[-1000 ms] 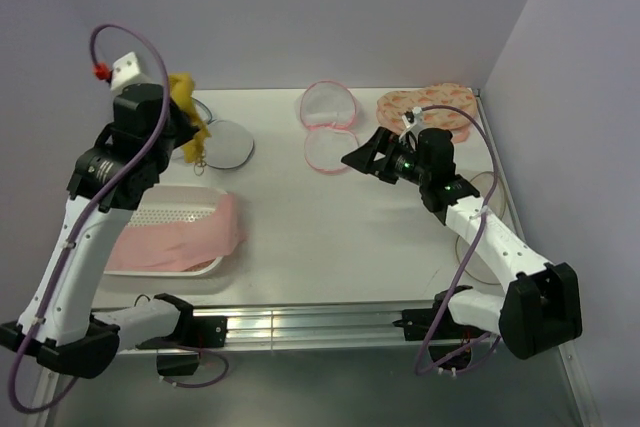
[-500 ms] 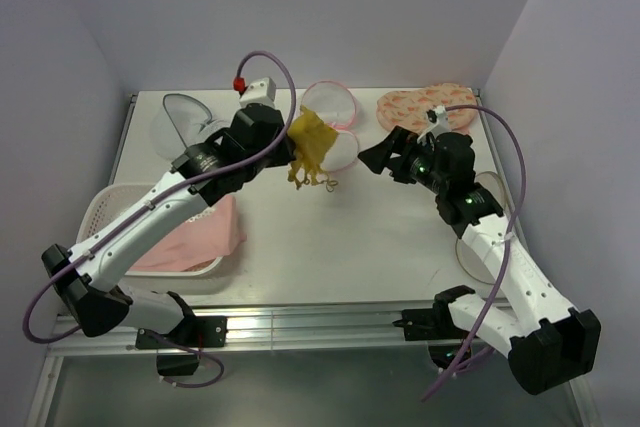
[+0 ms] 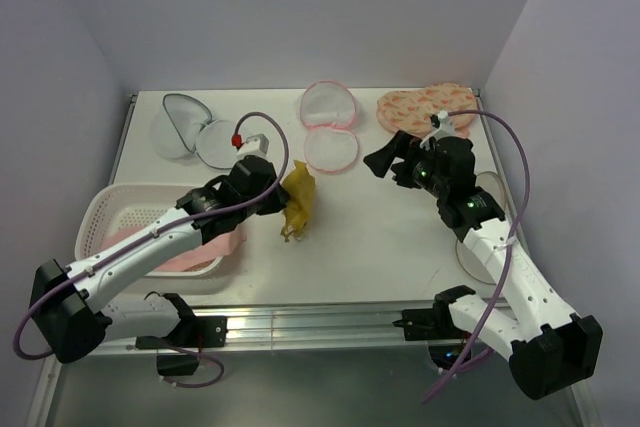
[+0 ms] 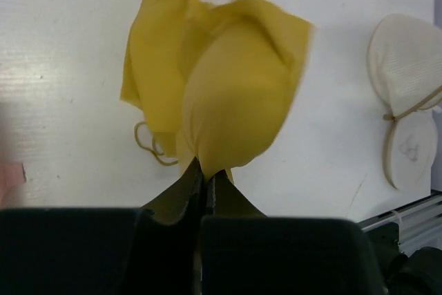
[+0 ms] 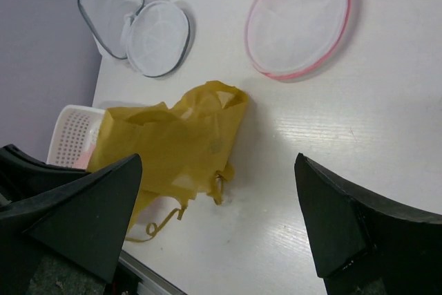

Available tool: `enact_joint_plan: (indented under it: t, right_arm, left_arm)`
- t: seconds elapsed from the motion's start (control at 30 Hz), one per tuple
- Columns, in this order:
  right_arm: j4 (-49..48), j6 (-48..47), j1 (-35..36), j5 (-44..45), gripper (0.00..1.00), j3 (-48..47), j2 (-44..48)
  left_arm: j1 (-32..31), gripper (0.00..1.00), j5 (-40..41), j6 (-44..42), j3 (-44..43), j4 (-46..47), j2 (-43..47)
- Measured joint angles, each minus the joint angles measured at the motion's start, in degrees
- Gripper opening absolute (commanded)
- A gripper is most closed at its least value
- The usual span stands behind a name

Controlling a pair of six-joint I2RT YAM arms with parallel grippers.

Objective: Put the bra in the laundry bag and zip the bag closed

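The left tool (image 3: 270,197) pinches the yellow bra (image 3: 300,202) at the desk (image 3: 380,237) centre; the right tool (image 3: 383,159) gapes wide. The grey-rimmed bag (image 3: 190,129) lies open at the far-left corner. Dangling straps may snag its rim.

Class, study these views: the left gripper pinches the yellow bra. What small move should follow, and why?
Probably swing the bra toward the right, over the open table: the left gripper is shut on the bra, but the bag lies open well apart from it.
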State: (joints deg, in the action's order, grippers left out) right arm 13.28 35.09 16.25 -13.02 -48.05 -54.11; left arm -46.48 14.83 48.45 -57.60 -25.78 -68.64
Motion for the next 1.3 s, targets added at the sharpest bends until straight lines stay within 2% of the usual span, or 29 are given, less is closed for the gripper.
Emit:
enact_joint_plan:
  t: [0.17,0.23,0.4,0.5,0.73,0.87,1.07,1.2,1.3]
  right_arm:
    - [-0.37,0.13,0.00,-0.17,0.98,0.94,-1.05]
    - [-0.50,0.15,0.00,-0.15,0.98,1.18,-1.14]
    - [-0.33,-0.09,0.00,0.00,0.98,1.55,-1.14]
    - [-0.02,-0.52,0.00,0.57,0.98,1.55,-0.87]
    - [1.38,-2.01,0.00,2.36,0.98,1.55,0.04]
    - [2.19,-2.49,0.00,2.86,0.99,1.55,0.04]
    - [2.47,-3.08,0.00,3.23,0.98,1.57,0.00]
    - [2.64,-3.28,0.00,3.63,0.98,1.60,-0.17]
    - [2.64,-3.30,0.00,3.82,0.98,1.81,-0.61]
  left_arm:
    - [-1.05,0.00,0.31,1.05,1.31,0.42,0.20]
    - [-4.04,0.00,1.25,1.31,0.04,0.42,-0.44]
    - [-10.43,0.00,1.57,1.90,-5.57,2.97,-7.06]
    - [-11.50,0.00,0.63,2.34,-5.99,5.66,-11.28]
    - [-11.58,0.00,-1.77,3.28,-5.99,9.60,-19.23]
    - [-11.04,0.04,-3.23,3.02,-6.19,12.07,-22.12]
    - [-7.54,0.06,-6.47,1.77,-6.29,15.65,-27.08]
    - [-4.81,0.13,-7.76,0.61,-6.32,17.38,-29.55]
    - [-3.37,0.13,-8.57,0.13,-6.32,18.43,-30.93]
